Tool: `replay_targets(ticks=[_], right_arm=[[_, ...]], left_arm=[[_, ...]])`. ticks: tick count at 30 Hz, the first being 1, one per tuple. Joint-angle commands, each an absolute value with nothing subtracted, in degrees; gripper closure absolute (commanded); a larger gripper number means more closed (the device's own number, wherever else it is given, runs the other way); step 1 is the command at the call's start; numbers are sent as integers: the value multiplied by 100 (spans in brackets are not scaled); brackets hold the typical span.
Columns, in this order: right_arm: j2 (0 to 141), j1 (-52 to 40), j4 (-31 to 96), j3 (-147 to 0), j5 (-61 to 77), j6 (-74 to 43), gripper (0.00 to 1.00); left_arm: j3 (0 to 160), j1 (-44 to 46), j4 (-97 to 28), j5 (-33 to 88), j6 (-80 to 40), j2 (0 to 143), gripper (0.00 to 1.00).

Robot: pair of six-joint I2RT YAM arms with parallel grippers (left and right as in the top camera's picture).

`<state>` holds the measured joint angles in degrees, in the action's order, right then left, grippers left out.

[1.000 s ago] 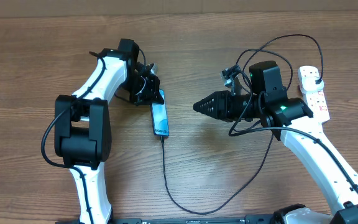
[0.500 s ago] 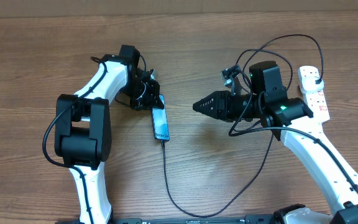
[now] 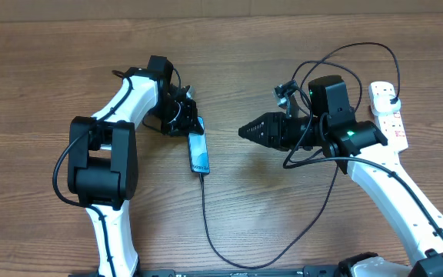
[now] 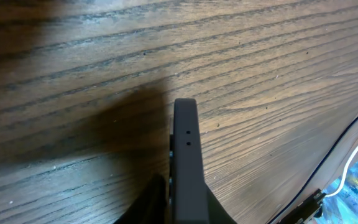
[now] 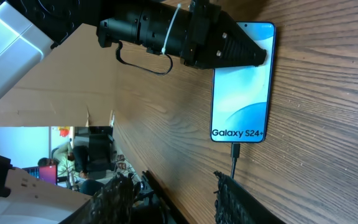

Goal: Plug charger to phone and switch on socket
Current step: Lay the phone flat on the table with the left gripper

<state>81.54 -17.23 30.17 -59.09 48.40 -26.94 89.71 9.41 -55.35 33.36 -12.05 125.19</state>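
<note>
Phone (image 3: 198, 154) lies flat on the wooden table (image 3: 283, 46), screen up and lit, showing "Galaxy S24+". The small connector (image 5: 235, 151) of the charger sits in the port at the phone's lower end. From there the black cable (image 3: 206, 223) runs away in a wide loop toward the socket (image 3: 388, 115), which is well apart to the right of the phone.

Compared with one second ago, the phone has slid a little along its own length, toward its cable end. The left gripper (image 3: 192, 128) has shifted with it, and its tip is now at the phone's top edge. Whether its jaws are together or parting, I cannot tell. The right gripper (image 3: 244, 131) hovers near the phone on the socket side, with its jaws apart and nothing between them.

I judge that the plugging into the phone is done, and that the switch on the socket is what remains.
</note>
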Motion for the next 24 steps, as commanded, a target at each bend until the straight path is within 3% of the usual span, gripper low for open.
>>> replay_targets(ticks=[1, 24], right_arm=[[8117, -1686, 3022, -6034, 4797, -2650, 55], [8117, -1686, 3022, -6034, 4797, -2650, 51]], left_arm=[[8962, 978, -5522, 3406, -1288, 12536, 83], [8962, 976, -5520, 2976, -1291, 12536, 73]])
